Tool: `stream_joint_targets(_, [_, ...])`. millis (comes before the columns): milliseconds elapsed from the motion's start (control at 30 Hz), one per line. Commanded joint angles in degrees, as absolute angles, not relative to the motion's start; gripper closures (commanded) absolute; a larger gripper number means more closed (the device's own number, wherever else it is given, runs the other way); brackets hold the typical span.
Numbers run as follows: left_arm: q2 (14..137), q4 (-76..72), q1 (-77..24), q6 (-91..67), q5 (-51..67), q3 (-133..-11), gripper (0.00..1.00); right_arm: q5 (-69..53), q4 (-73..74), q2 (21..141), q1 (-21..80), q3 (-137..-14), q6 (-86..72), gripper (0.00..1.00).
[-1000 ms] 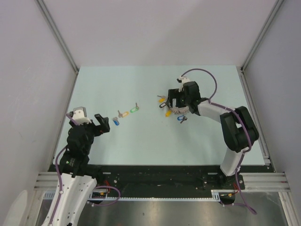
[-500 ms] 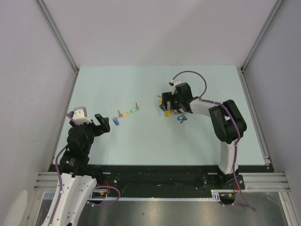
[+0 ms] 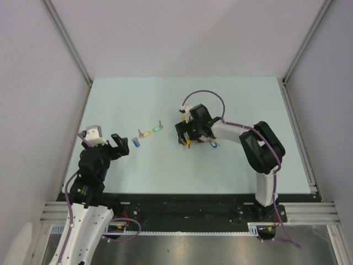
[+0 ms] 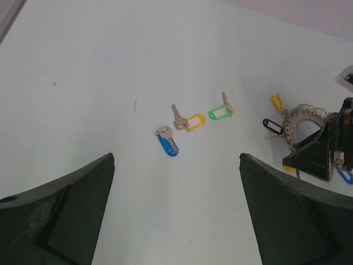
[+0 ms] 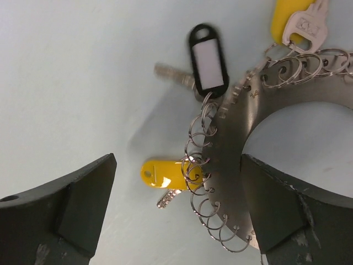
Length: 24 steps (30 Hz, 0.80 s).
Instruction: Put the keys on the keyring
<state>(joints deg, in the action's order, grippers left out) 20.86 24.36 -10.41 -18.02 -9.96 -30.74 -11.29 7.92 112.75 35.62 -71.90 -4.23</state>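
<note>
As the right gripper (image 3: 185,135), jaws spread, shifts the large grey metal keyring (image 5: 238,144) left, it nears the three small tagged silver keys (image 4: 187,121), i.e. staging for threading; left gripper (image 4: 176,221) idle, jaws spread.

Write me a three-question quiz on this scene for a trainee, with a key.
1. Multiple choice: among the three loose keys, which tag colour lies nearest the left gripper? A blue, B orange, C green.
2. True or false: the green-tagged key already hangs on the keyring.
3. Short answer: which gripper hovers over the keyring?

Key:
1. A, the blue-tagged key.
2. False; it lies loose on the table, apart from the ring.
3. The right gripper, its fingers spread wide.
</note>
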Motion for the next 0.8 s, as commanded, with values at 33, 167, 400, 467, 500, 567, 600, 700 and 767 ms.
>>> stream_joint_targets(33, [19.86,22.41,-10.2,-19.34,-8.88,-31.47,0.0,-15.56,23.28,108.91,43.14,-64.78,-3.69,0.0])
stream_joint_targets(167, [20.04,22.32,-10.2,-19.25,-8.53,-31.46,0.0,-14.85,25.4,104.51,46.58,-58.99,-6.06,0.0])
stream_joint_targets(400, [19.86,22.15,-10.2,-19.25,-8.09,-31.46,0.0,-16.0,27.86,96.6,49.92,-51.86,-9.49,0.0])
stream_joint_targets(467, [19.86,22.15,-10.28,-19.25,-7.91,-31.38,0.0,-15.3,27.6,92.4,50.19,-51.94,-9.49,0.0])
stream_joint_targets(500, [19.86,22.15,-10.28,-19.25,-7.91,-31.46,0.0,-14.77,26.99,90.63,49.84,-51.86,-9.58,0.0])
stream_joint_targets(567, [19.86,22.15,-10.28,-19.25,-7.65,-31.55,0.0,-14.42,24.27,85.81,48.52,-52.03,-10.37,0.0])
stream_joint_targets(600, [19.86,22.32,-10.2,-19.16,-7.39,-31.64,0.0,-14.33,23.04,84.48,46.43,-51.94,-11.85,0.0])
stream_joint_targets(700, [19.34,23.11,-10.28,-18.63,-7.03,-32.17,0.0,-12.67,17.85,80.61,42.47,-51.94,-14.14,0.04])
stream_joint_targets(767, [18.99,23.73,-10.2,-17.76,-7.03,-32.69,0.0,-11.87,13.81,79.55,41.23,-51.94,-15.29,0.06])
